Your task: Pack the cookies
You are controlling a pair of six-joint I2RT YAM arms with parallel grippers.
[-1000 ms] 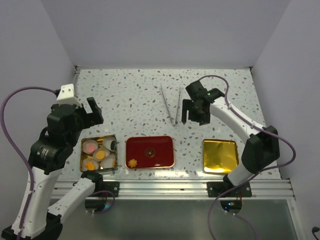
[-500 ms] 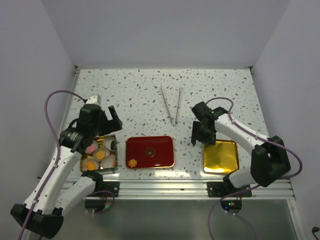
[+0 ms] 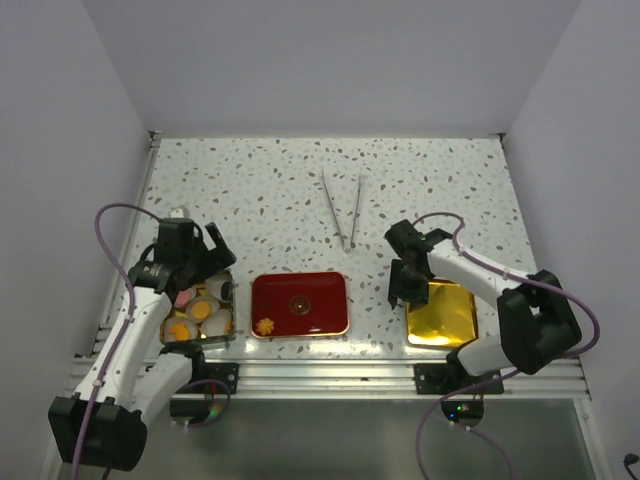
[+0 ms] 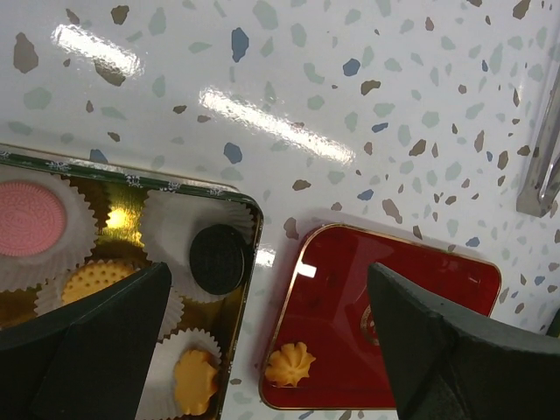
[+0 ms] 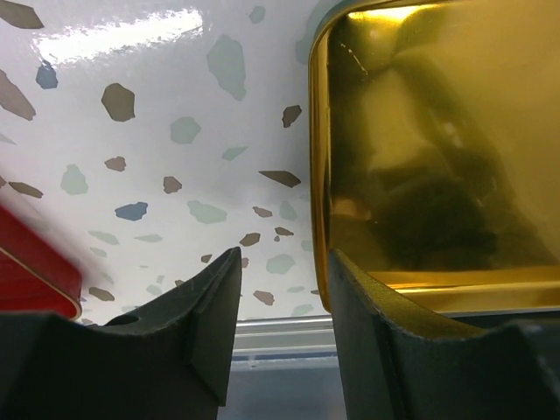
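Observation:
A green-rimmed tin (image 3: 232, 312) (image 4: 249, 262) at the front left holds cookies in white paper cups: a pink disc (image 4: 29, 217), a dark brown disc (image 4: 217, 258), a yellow round one (image 4: 92, 280) and an orange flower one (image 4: 194, 382). One flower-shaped cookie (image 3: 265, 326) (image 4: 290, 365) lies on the red tray (image 3: 320, 290) (image 4: 411, 280). My left gripper (image 3: 195, 262) (image 4: 271, 341) is open wide above the tin's far right corner. My right gripper (image 3: 405, 285) (image 5: 284, 289) is open, low, straddling the left rim of the empty gold tray (image 3: 440, 330) (image 5: 319, 175).
Metal tongs (image 3: 340, 205) lie on the speckled table beyond the red tray; their tip shows at the right edge of the left wrist view (image 4: 547, 166). The red tray's corner (image 5: 35, 271) lies left of my right gripper. A metal rail runs along the near table edge.
Both arms have come down. My left gripper dropped toward the tin. My right gripper moved from beside the tongs forward to the gold tray's left rim.

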